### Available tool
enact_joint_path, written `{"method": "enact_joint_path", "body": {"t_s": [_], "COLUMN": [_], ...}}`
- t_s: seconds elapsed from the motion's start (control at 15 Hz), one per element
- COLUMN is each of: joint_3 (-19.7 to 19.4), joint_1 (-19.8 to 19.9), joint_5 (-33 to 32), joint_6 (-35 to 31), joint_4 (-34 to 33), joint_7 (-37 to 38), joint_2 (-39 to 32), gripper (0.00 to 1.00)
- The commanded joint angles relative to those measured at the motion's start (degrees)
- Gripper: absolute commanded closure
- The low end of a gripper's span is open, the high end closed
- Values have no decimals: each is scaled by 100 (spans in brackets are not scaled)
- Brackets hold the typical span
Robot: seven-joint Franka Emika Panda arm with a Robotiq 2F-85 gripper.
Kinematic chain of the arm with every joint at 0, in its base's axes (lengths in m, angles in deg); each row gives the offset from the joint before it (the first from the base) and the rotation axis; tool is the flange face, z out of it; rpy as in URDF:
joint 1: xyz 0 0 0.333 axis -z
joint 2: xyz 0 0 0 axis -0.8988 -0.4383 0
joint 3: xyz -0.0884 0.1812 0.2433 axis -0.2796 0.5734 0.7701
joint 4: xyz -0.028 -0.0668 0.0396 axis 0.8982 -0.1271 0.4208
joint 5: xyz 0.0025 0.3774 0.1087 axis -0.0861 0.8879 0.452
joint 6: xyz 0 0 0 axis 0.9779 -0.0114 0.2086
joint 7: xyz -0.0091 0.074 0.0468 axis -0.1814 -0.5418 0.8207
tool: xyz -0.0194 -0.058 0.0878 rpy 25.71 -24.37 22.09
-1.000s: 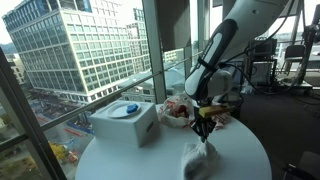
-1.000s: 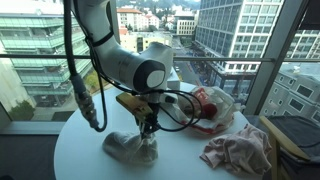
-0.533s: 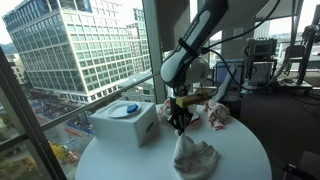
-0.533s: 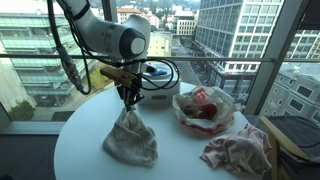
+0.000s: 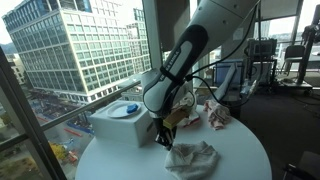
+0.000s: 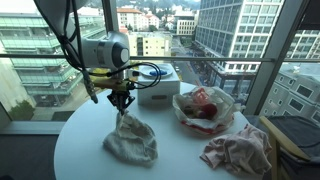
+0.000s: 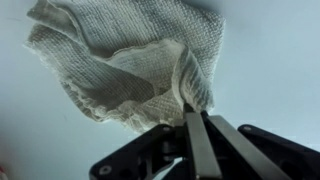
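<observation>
My gripper is shut on a corner of a grey-white woven cloth. It holds that corner up a little above the round white table, while the rest of the cloth lies crumpled on the tabletop. In the wrist view the cloth's edge is pinched between the two closed fingers.
A white box with a blue item on top stands by the window. A clear plastic bag with red and white contents sits beyond it. A pinkish crumpled cloth lies near the table's edge.
My gripper has moved across the table toward the window side and the white box, dragging the grey-white cloth with it. The cloth now trails lower and flatter.
</observation>
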Motion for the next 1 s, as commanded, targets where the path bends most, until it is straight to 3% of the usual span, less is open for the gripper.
{"method": "enact_joint_path", "body": {"t_s": [0.0,0.27,0.73,0.93], "joint_3": [-328,-578,-609,-802], "joint_1": [-354,-492,-570,-773], "joint_5": [-764,-1373,-1512,-1932], "joint_6": [77,166,296,182], "joint_4": [-621,-1148,-2102,-2223], "joint_7": [52,70,-126,-59], "joint_2": [-315,-637,-1490,-1636], "gripper": [97,96,93,92]}}
